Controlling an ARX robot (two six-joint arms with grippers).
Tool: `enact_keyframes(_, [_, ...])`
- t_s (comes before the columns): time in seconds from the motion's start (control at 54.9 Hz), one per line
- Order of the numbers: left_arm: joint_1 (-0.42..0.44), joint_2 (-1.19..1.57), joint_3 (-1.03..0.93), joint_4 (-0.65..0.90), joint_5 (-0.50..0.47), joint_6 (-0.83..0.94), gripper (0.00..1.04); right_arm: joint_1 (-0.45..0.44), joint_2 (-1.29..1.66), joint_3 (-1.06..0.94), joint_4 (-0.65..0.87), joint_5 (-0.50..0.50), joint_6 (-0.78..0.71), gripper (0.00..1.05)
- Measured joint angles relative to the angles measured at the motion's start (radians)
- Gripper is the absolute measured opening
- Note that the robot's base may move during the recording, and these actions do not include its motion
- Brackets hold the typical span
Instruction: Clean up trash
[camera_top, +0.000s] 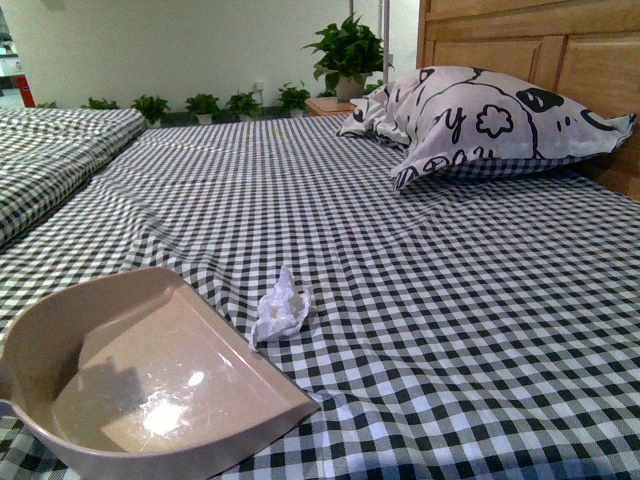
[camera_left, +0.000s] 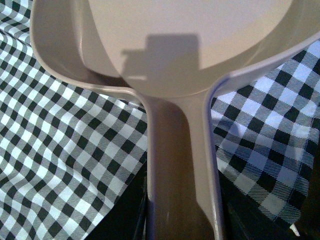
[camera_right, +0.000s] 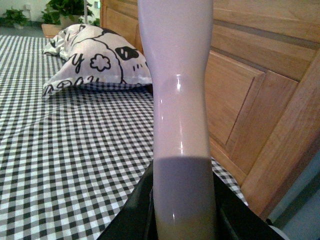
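The trash (camera_top: 281, 310), a small crumpled wad of white paper, lies on the checked bedsheet just beyond the open lip of the beige dustpan (camera_top: 150, 375) at the front left. The dustpan is empty. My left gripper (camera_left: 180, 220) is shut on the dustpan handle (camera_left: 177, 165), with the pan bowl (camera_left: 200, 35) ahead of it. My right gripper (camera_right: 182, 220) is shut on the pale brush handle (camera_right: 177, 90), which stands up in front of the wrist camera; the bristles are out of view. Neither gripper shows in the front view.
A black-and-white patterned pillow (camera_top: 480, 115) lies at the back right against the wooden headboard (camera_top: 560, 50), which also shows in the right wrist view (camera_right: 250, 90). A folded checked quilt lies at the left. Potted plants (camera_top: 345, 50) line the far wall.
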Motion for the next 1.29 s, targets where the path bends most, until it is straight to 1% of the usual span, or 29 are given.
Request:
enact_keyframes(0.401, [0.024,0.002,0.0,-0.083,0.009,0.055,0.28,0.0,0.0,0.0,0.0,0.0,0.0,0.2])
enact_keyframes(0.656, [0.04,0.021,-0.007,-0.043,0.002,0.079,0.28,0.0,0.0,0.0,0.0,0.0,0.0,0.2])
enact_keyframes(1.294, [0.041,0.026,-0.009,-0.042,-0.008,0.087,0.28,0.0,0.0,0.0,0.0,0.0,0.0,0.2])
